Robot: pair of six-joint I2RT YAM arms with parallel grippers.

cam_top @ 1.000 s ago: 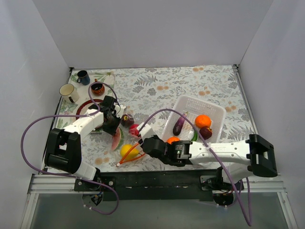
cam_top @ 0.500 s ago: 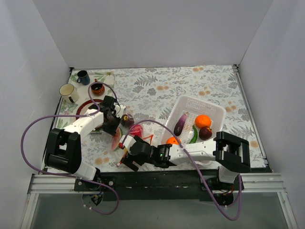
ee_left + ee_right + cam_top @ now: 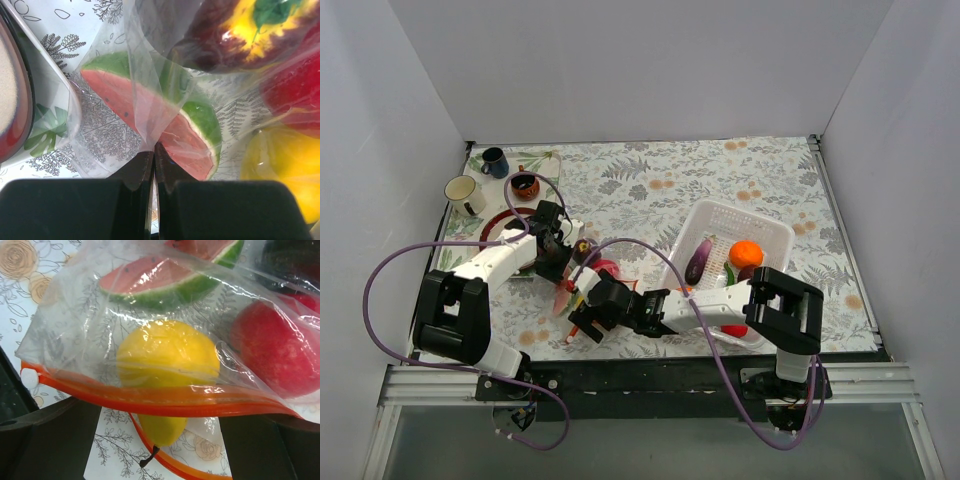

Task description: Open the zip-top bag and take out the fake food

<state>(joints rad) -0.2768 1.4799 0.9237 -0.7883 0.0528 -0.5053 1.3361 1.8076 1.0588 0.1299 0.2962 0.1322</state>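
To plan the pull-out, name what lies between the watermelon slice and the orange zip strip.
The glossy yellow plastic pear lies between the red-and-green fake watermelon wedge and the clear crinkly bag's orange zip strip, seen in the right wrist view.

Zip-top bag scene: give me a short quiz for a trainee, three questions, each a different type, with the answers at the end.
1. True or false: the left claw is shut on the plastic of the zip-top bag.
2. In the right wrist view, which piece straddles the orange zip strip at the bag's mouth? A. watermelon slice B. yellow pear C. orange ball
3. Fill in the blank: in the top view, the eggplant lies in the white ____.

Key: 1 true; 2 B; 3 basket.
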